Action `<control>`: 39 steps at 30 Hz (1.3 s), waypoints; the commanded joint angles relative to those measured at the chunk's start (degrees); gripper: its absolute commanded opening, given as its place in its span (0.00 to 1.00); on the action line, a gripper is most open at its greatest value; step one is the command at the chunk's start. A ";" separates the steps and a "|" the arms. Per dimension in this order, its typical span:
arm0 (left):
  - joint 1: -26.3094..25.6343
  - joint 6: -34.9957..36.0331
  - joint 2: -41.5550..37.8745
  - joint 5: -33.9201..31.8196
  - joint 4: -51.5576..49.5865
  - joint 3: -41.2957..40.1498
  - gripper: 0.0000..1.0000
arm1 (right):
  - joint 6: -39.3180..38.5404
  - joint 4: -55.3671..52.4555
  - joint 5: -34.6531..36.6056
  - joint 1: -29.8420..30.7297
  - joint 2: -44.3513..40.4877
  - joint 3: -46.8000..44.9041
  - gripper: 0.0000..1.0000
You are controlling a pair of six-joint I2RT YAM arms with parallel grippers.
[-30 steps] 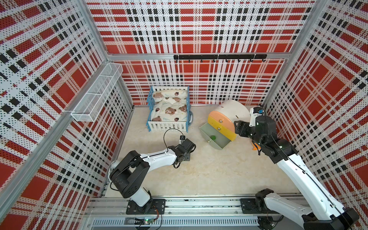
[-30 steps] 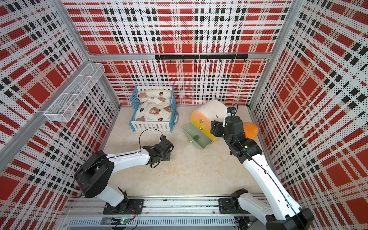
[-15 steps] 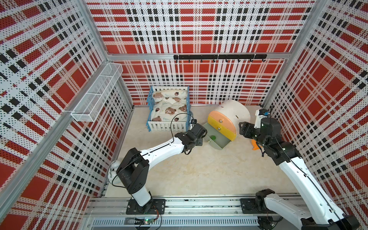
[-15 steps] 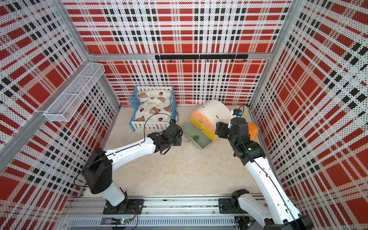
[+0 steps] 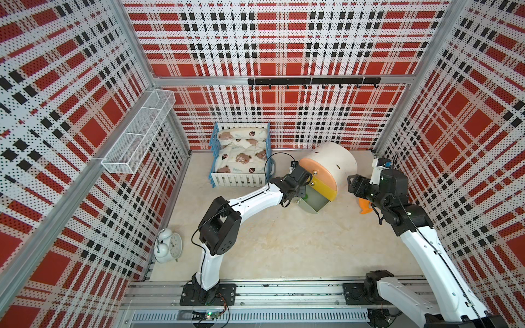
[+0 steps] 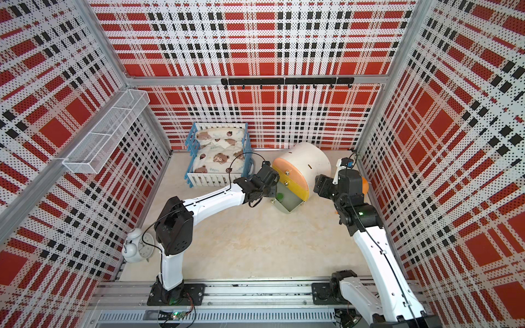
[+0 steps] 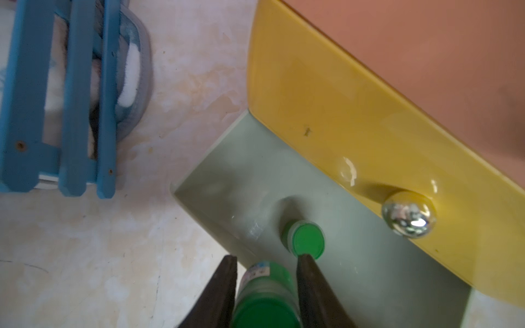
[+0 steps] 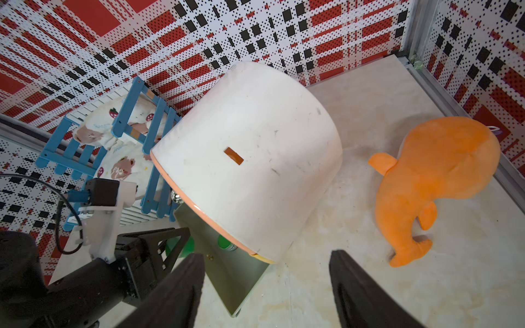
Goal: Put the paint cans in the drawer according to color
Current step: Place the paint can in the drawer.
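A green paint can (image 7: pixel 265 295) is pinched in the left hand (image 7: pixel 267 259), over the left edge of the open pale green drawer (image 7: pixel 227 181). A second green paint can (image 7: pixel 306 240) stands inside that drawer, close to the yellow drawer front (image 7: pixel 341 113) above. The right hand (image 8: pixel 266 254) hangs spread and empty, just right of the white cabinet (image 8: pixel 250 147).

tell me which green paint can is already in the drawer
The loose green can, standing cap-up by itself on the floor of the open green drawer; the held green can is clamped in the left claw.
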 commanded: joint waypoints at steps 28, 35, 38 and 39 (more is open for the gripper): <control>-3.33 -3.44 8.24 6.17 9.50 5.56 0.27 | -1.37 0.06 -3.46 -3.59 -1.45 -1.84 0.76; -3.53 -3.94 8.27 5.43 11.60 3.98 0.29 | -1.34 0.14 -3.97 -3.94 -1.42 -1.96 0.76; -3.44 -3.93 8.28 4.54 11.61 3.50 0.33 | -1.24 0.21 -4.10 -4.00 -1.58 -2.16 0.76; -3.51 -3.93 8.18 4.33 11.68 3.23 0.35 | -1.31 0.22 -4.14 -4.02 -1.55 -2.20 0.77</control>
